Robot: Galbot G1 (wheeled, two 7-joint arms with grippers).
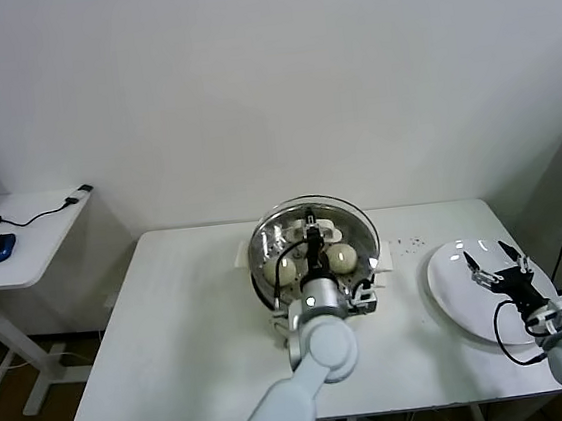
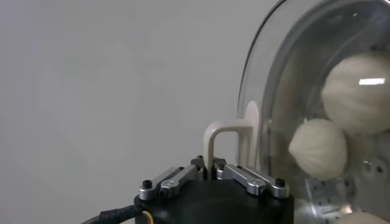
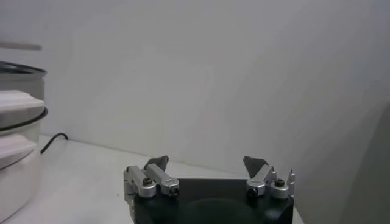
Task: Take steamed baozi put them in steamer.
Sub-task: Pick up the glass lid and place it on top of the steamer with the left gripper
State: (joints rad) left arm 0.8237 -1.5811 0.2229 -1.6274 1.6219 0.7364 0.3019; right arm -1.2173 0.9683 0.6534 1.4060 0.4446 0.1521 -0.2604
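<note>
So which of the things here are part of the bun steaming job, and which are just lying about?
Part of the job:
- buns in the steamer
- glass lid, held by its handle in the shut left gripper
- empty plate, with the open right gripper over it

Lying about:
- computer mouse and cable on the side desk

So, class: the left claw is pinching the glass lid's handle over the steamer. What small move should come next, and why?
Probably lower the glass lid squarely onto the steamer rim, then release. The left claw is shut on the lid handle, the baozi are already inside, and the plate under the open right claw is empty.
</note>
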